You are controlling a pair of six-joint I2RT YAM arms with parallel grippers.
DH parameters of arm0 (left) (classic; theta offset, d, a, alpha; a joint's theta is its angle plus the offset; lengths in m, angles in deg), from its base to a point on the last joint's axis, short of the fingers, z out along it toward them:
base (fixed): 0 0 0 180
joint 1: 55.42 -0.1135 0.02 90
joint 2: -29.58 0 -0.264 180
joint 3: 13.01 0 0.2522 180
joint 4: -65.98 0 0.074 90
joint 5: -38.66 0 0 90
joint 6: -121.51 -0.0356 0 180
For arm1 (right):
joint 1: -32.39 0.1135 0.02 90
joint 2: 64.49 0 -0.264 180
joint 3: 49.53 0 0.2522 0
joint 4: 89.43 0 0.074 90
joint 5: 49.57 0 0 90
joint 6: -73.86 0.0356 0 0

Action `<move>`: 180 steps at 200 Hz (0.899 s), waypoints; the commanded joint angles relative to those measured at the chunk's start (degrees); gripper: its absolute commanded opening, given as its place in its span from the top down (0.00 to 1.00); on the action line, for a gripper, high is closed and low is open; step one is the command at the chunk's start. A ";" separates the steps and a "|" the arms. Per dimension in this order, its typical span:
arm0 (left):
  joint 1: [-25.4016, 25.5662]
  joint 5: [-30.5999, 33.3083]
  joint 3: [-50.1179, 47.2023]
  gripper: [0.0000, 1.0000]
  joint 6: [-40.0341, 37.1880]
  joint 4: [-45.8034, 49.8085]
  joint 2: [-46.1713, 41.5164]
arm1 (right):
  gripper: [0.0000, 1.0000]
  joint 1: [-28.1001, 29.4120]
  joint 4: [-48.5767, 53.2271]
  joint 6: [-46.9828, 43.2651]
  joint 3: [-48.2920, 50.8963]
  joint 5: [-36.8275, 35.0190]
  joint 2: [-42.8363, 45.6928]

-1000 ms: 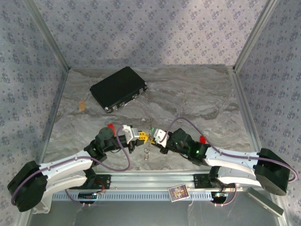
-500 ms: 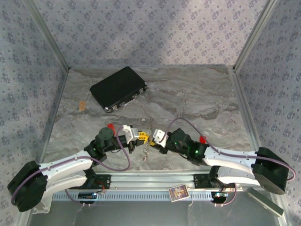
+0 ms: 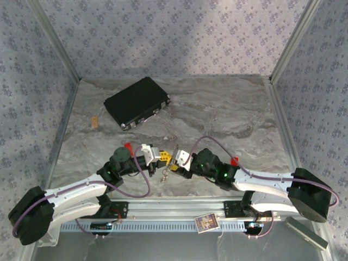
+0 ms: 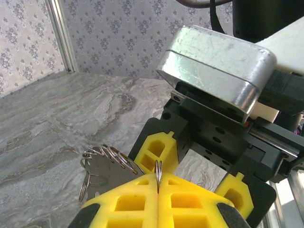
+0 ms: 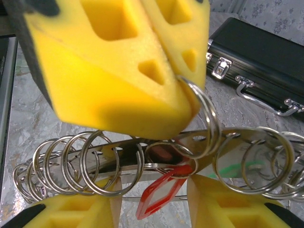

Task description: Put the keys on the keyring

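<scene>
The keyring [image 5: 131, 166] is a shiny metal strip carrying several split rings. It hangs between the two grippers well above the table [image 3: 165, 173]. My left gripper [image 4: 158, 183] is shut on one thin ring of it, and the strip [image 4: 107, 168] hangs to its left. A red key [image 5: 178, 170] dangles from a ring in the gap between the fingers of my right gripper [image 5: 154, 199], which stands open just below the strip. A green key [image 5: 233, 169] shows behind the rings to the right. In the top view the left gripper [image 3: 163, 157] and right gripper [image 3: 176, 163] meet tip to tip.
A flat black box [image 3: 137, 102] with metal latches lies at the back left, and it also sits behind the rings [image 5: 266, 61]. A small tan piece [image 3: 95, 122] rests near the left wall. A printed card [image 3: 206, 222] sits on the front rail.
My right gripper has gone from nearly shut to open and crept slightly left toward the left gripper. The hanging keyring has shifted a little left. The left gripper has kept its pinch.
</scene>
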State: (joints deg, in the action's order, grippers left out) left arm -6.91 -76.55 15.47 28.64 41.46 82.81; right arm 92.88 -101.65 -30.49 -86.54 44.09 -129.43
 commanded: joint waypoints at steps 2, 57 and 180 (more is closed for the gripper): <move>0.15 -0.01 -0.04 1.00 0.34 -3.91 -1.16 | 0.56 0.34 0.11 0.86 0.28 -0.06 0.72; 0.15 -0.02 -0.04 1.00 0.35 -3.47 -1.55 | 0.49 0.47 4.10 0.05 0.66 -3.64 3.25; 0.21 -0.10 0.04 1.00 0.22 -3.25 -1.56 | 0.47 0.49 5.00 -0.09 0.70 -3.06 4.27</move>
State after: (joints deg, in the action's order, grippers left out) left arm -6.91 -76.55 15.47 28.62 41.35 82.17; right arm 92.92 -94.76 -30.58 -86.34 39.78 -126.29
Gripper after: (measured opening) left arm 0.046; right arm 0.529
